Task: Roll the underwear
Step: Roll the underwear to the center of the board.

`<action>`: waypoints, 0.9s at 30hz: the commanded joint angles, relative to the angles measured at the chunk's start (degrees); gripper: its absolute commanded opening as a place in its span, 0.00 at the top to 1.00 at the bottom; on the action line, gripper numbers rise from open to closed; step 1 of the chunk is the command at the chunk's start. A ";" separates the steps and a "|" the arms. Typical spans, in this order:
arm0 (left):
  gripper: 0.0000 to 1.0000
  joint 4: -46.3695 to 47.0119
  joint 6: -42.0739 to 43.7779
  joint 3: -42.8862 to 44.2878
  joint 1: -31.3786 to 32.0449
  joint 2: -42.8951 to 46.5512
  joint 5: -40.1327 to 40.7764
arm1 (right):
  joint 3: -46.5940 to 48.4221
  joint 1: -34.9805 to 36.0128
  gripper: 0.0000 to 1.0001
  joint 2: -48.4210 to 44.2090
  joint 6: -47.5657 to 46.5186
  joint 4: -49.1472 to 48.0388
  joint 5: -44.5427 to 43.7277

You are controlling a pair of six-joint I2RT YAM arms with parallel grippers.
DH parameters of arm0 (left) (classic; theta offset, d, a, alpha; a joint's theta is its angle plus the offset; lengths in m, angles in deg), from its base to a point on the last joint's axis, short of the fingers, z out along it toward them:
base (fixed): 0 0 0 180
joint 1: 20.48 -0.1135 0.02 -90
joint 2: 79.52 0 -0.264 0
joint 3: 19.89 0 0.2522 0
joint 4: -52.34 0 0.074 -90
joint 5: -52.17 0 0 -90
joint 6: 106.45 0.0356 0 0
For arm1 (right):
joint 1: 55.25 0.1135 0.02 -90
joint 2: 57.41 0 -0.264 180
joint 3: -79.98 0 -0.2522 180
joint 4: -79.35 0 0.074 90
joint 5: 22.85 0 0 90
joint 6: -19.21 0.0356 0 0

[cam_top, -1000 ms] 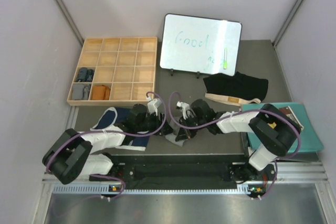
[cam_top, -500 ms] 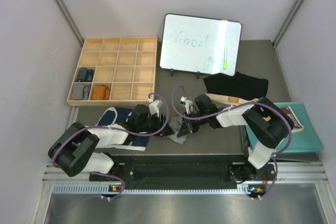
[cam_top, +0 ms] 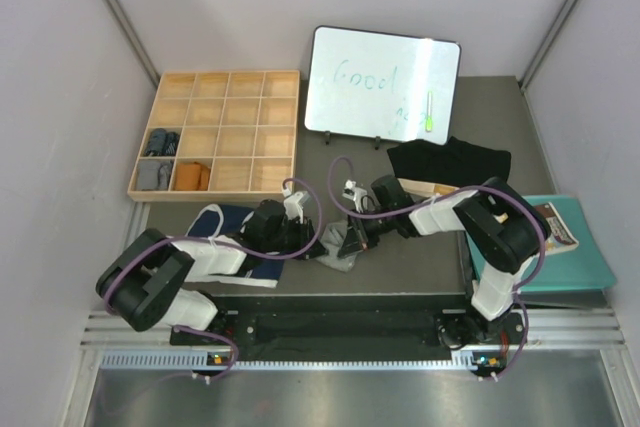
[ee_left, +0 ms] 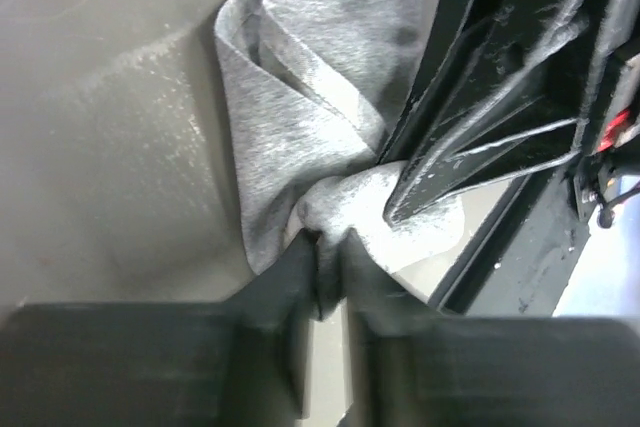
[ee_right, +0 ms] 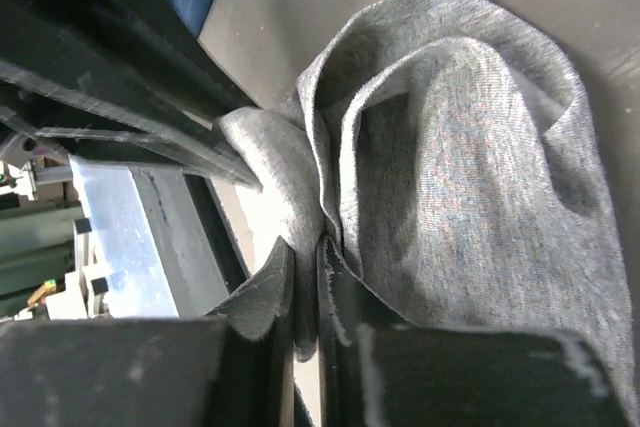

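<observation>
While the grey briefs [cam_top: 341, 250] lie bunched on the table [cam_top: 420, 262] just ahead of the arm bases, no roll has formed yet: you see loose folds, not a tight cylinder. Your left hand [ee_left: 325, 257] pinches one gathered edge, and your right hand [ee_right: 305, 267] nips the cloth close beside it, both narrowed onto the fabric. The navy briefs [cam_top: 215, 227] lie under the left arm and the black briefs [cam_top: 450, 162] farther back on the right, neither rolled. I judge the task barely begun.
</observation>
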 commanded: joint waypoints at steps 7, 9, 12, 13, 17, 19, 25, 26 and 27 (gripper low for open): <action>1.00 -6.80 -0.35 3.87 -0.08 -4.56 7.43 | -2.07 -1.35 0.32 -11.69 1.82 3.22 -11.91; 1.00 -7.51 -0.87 4.40 -0.17 -4.83 7.00 | -3.39 -1.35 0.27 -15.73 4.46 4.01 -14.45; 1.00 -8.73 -1.49 5.10 -0.17 -5.53 6.99 | -6.47 -1.35 0.25 -19.34 8.50 5.42 -18.13; 1.00 -9.00 -1.49 5.45 -0.17 -5.88 7.08 | -8.22 -1.35 0.25 -19.88 10.68 5.07 -18.42; 1.00 -9.97 -2.45 5.89 -0.17 -6.41 6.56 | -13.14 -1.09 0.25 -21.90 16.67 0.16 -19.29; 1.00 -10.23 -2.89 5.98 -0.17 -6.58 6.29 | -14.91 -0.48 0.25 -22.35 18.60 -2.38 -19.56; 1.00 -10.24 -3.42 6.16 -0.17 -7.11 5.67 | -15.44 3.12 0.25 -17.88 22.04 -6.26 -21.05; 1.00 -10.32 -3.34 6.16 -0.17 -7.11 5.50 | -15.44 3.65 0.25 -17.34 22.39 -6.44 -21.84; 1.00 -10.32 -3.51 6.16 -0.17 -6.94 5.50 | -15.27 4.18 0.26 -16.64 23.09 -6.36 -22.37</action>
